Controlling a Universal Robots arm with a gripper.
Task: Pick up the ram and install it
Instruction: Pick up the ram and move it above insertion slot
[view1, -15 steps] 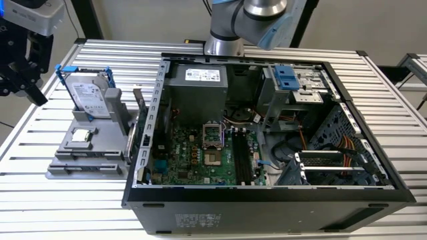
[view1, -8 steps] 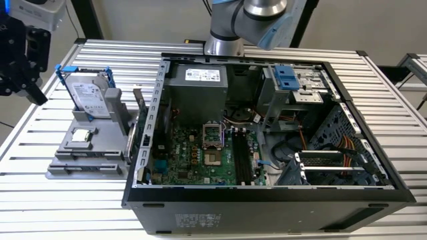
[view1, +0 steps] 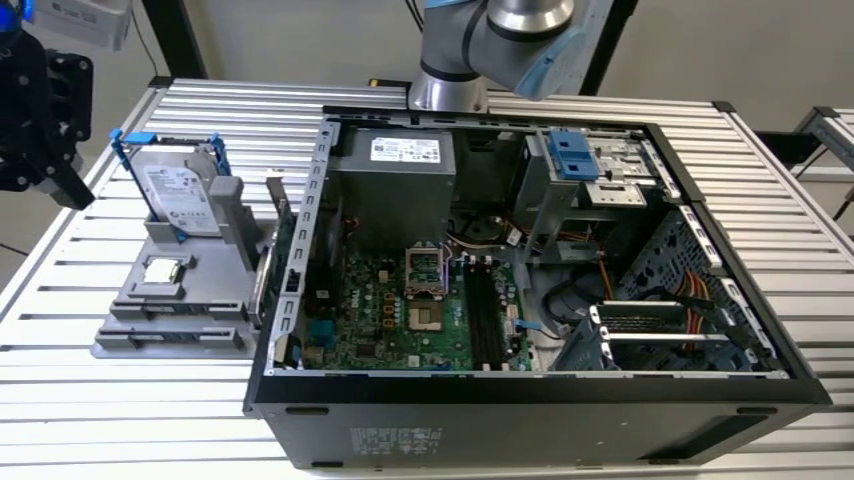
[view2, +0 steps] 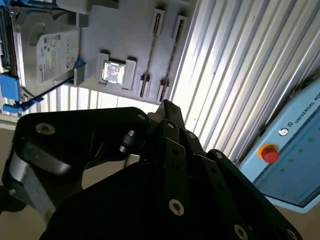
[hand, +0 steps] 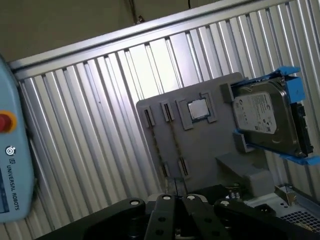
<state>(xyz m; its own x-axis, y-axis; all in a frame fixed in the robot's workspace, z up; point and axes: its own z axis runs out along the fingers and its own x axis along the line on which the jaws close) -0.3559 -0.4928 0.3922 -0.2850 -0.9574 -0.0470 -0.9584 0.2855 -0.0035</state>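
Note:
The ram is in view. My black gripper (view1: 70, 190) hangs high over the table at the exterior view's left, above the grey parts holder (view1: 174, 338). In both wrist views the gripper (view2: 166, 107) (hand: 176, 197) looks shut, with nothing seen between its tips. The holder's two narrow slots (hand: 172, 142) (view2: 160, 50) each hold a ram stick, seen edge-on. The black motherboard slots (view1: 483, 310) lie inside the open computer case (view1: 534, 388). I cannot tell whether a stick sits in them.
On the holder stand a silver hard drive in a blue frame (view1: 180, 190) (hand: 262, 117) (view2: 47, 50) and a small square silver chip (view1: 162, 270) (hand: 198, 109) (view2: 114, 72). A light blue pendant with a red button (view2: 290, 160) (hand: 10, 150) lies on the slatted table (view1: 120, 420).

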